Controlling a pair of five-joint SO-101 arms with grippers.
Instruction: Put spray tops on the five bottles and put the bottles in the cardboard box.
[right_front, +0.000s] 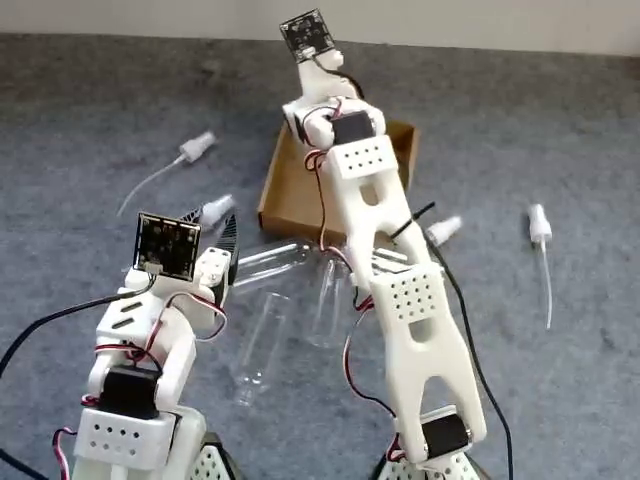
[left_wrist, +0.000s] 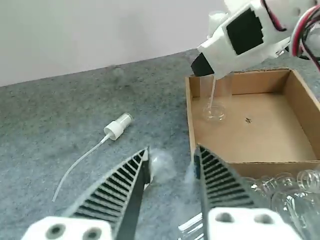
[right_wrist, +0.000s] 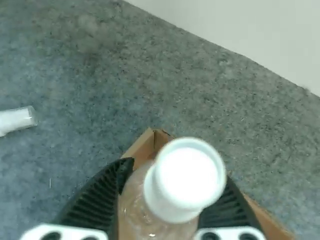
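Note:
My right gripper (right_wrist: 172, 200) is shut on a clear bottle (left_wrist: 216, 102) that carries a white spray top (right_wrist: 185, 177). It holds the bottle upright in the far left corner of the cardboard box (right_front: 290, 195), the base at the box floor. My left gripper (left_wrist: 170, 170) is closed well above the carpet in front of the box (left_wrist: 280, 155), with a loose spray top (left_wrist: 160, 167) between its fingers. Three capless clear bottles (right_front: 262, 335) lie between the arms. Another spray top (left_wrist: 117, 127) with its long tube lies left of the box.
Two more spray tops lie on the grey carpet right of the box, one (right_front: 444, 231) by the right arm and one (right_front: 540, 228) farther out. The right arm (right_front: 400, 300) stretches over the lying bottles. A pale wall runs behind the carpet.

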